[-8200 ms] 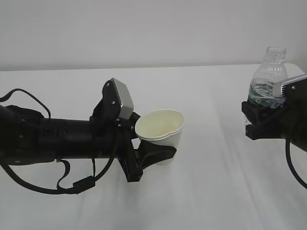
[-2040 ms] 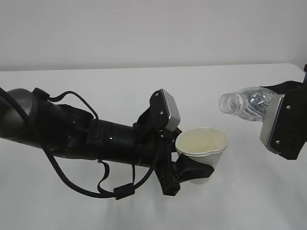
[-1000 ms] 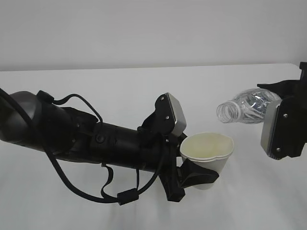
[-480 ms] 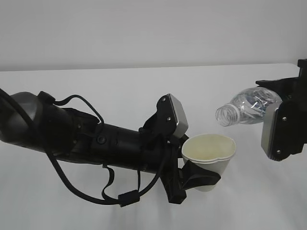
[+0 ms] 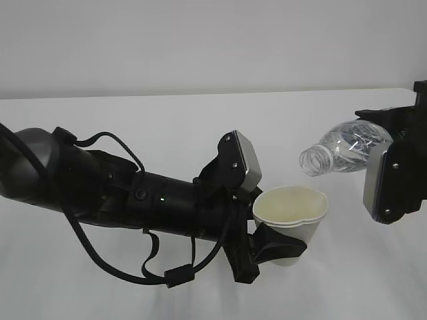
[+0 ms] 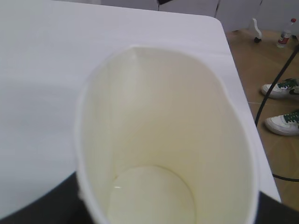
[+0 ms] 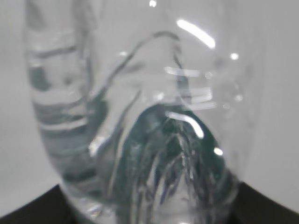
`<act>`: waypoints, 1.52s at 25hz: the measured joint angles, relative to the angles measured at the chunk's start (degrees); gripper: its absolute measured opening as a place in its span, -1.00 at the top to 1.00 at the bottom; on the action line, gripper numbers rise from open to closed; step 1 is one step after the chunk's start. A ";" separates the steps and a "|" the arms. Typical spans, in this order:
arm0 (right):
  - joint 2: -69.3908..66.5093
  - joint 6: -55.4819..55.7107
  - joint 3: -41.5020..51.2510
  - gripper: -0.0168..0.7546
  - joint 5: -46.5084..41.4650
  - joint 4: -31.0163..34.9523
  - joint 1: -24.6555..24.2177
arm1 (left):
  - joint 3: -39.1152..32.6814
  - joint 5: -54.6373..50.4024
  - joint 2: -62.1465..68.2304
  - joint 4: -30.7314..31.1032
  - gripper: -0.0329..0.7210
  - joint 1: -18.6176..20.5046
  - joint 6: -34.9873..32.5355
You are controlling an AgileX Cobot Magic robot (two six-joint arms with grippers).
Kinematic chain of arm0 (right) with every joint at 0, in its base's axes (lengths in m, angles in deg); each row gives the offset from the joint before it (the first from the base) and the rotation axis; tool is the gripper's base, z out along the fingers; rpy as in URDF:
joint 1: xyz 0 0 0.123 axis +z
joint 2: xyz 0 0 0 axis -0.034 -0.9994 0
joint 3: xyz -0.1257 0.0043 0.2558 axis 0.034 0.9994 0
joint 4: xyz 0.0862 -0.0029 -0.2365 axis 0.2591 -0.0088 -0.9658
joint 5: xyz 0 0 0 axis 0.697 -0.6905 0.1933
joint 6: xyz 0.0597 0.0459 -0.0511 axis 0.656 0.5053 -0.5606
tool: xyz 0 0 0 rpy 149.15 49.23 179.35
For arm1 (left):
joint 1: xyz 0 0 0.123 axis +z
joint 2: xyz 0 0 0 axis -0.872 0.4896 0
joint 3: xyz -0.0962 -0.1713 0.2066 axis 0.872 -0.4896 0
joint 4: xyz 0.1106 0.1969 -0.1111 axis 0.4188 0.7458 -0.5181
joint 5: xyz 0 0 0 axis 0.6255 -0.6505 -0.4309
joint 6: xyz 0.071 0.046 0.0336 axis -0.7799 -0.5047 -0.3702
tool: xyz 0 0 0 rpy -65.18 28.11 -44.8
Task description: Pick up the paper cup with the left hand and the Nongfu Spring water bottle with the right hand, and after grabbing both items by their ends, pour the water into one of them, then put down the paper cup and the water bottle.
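Observation:
My left gripper (image 5: 279, 233) is shut on the white paper cup (image 5: 293, 215) and holds it upright just above the table. In the left wrist view the cup's cream inside (image 6: 163, 140) fills the frame, with a small glint near its bottom. My right gripper (image 5: 388, 139) is shut on the base of the clear Nongfu Spring water bottle (image 5: 343, 150). The bottle lies tilted, its open mouth pointing left and slightly down, above and just right of the cup's rim. The right wrist view shows only the bottle (image 7: 140, 116) close up. The water is hard to tell from the plastic.
The white table (image 5: 167, 113) runs to a plain wall at the back. In the left wrist view the table's right edge (image 6: 233, 79) drops to a brown floor with shoes (image 6: 280, 88) and a black cable (image 6: 275, 79).
Over the last second the bottle's mouth has held still above the cup. Since the earlier pictures the cup has shifted clearly to the right. Both grips are unchanged.

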 joint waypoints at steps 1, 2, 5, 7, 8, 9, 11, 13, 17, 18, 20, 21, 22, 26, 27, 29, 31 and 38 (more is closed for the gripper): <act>0.00 -0.04 0.00 -0.05 0.09 0.00 0.00 | 0.00 0.00 0.00 0.00 -0.15 0.00 0.00; 0.00 -0.04 0.00 -0.05 0.09 0.00 0.00 | 0.00 0.00 0.00 -0.04 -0.15 0.00 0.00; 0.00 -0.13 0.00 -0.05 0.24 0.00 0.00 | 0.00 0.00 0.00 -0.04 -0.15 0.00 0.00; 0.00 -0.13 0.00 -0.05 0.36 0.00 0.00 | 0.00 0.00 0.00 -0.04 -0.15 0.00 0.00; 0.00 -0.13 0.00 -0.05 0.36 -0.10 0.00 | 0.00 0.00 0.00 -0.04 -0.15 0.00 0.00; 0.00 -0.25 0.00 -0.05 0.38 -0.10 0.00 | 0.00 0.00 0.00 -0.04 -0.15 0.00 0.00; 0.00 -0.36 0.00 -0.05 0.73 -0.10 0.00 | 0.00 0.00 0.00 -0.04 -0.15 0.00 0.00; 0.00 -0.47 0.00 -0.05 1.41 -0.10 0.00 | 0.00 0.00 0.00 -0.04 -0.15 0.00 0.00; 0.00 -0.58 0.00 -0.05 1.65 -0.10 0.00 | 0.00 0.00 0.00 -0.04 -0.15 0.00 0.00; 0.00 -0.58 0.00 -0.05 1.65 -0.10 0.00 | 0.00 0.00 0.00 -0.04 -0.15 0.00 0.00; 0.00 -0.58 0.00 -0.05 1.65 -0.10 0.00 | 0.00 0.00 0.00 -0.04 -0.15 0.00 0.00; 0.00 -0.58 0.00 -0.05 1.65 -0.10 0.00 | 0.00 0.00 0.00 -0.04 -0.15 0.00 0.00; 0.00 -0.58 0.00 -0.05 1.79 -0.10 0.00 | 0.00 0.00 0.00 -0.04 -0.15 0.00 0.00; 0.00 -0.71 0.00 -0.05 2.03 -0.10 0.00 | 0.00 0.00 0.00 -0.04 -0.15 0.00 0.00; 0.00 -0.71 0.00 -0.05 2.11 -0.10 0.00 | 0.00 0.00 0.00 -0.04 -0.15 0.00 0.00; 0.00 -0.82 0.00 -0.05 2.11 -0.10 0.00 | 0.00 0.00 0.00 -0.04 -0.15 0.00 0.00; 0.00 -0.83 0.00 -0.05 2.11 -0.21 0.00 | 0.00 0.00 0.00 -0.13 -0.15 0.00 0.00; 0.00 -0.94 0.00 -0.05 2.16 -0.31 0.00 | 0.00 0.00 0.00 -0.13 -0.14 0.00 0.00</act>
